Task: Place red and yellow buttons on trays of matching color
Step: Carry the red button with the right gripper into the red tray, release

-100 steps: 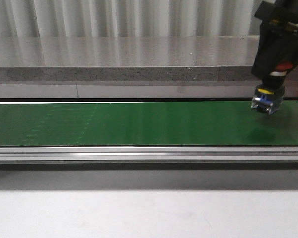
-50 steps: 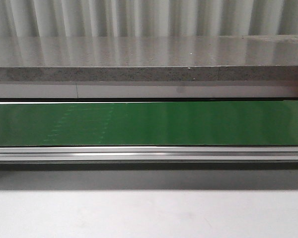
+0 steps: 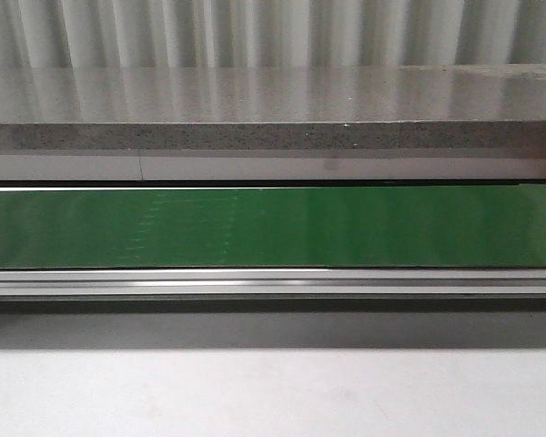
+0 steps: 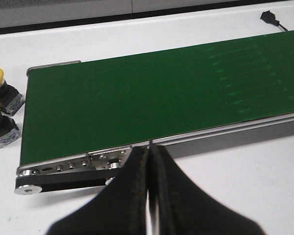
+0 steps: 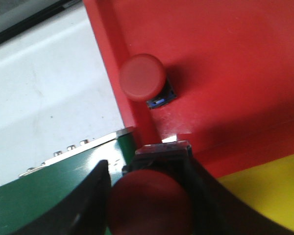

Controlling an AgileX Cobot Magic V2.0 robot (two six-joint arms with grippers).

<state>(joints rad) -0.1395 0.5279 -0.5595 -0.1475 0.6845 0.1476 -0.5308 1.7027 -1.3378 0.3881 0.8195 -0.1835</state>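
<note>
Red button [image 5: 149, 208] clamped between the two fingers of the right gripper [image 5: 147, 196], cap toward the camera, body hidden behind it. Carried at the corner where the green belt [image 5: 63, 196] ends and the red tray [image 5: 225, 58] begins, not yet set down. Already resting in that red tray: a second red button [image 5: 143, 78], lying tilted near the tray's edge. Beyond it, a yellow tray [image 5: 269, 196] touching the red one along one side.

Step in hand, by the look of it: delivery of a red button to its matching tray. Next move probably calls for a short carry further over the red surface, clear of the button already there, then a lowering and an opening of the fingers.

Left gripper [image 4: 149, 196] closed, fingers pressed together, holding nothing, hovering by the belt's near rail [image 4: 88, 161]. Two yellow buttons [image 4: 0, 105] standing on the white table [image 4: 235, 196] off the belt's end, well apart from that gripper. Nothing on the belt in the front view.
</note>
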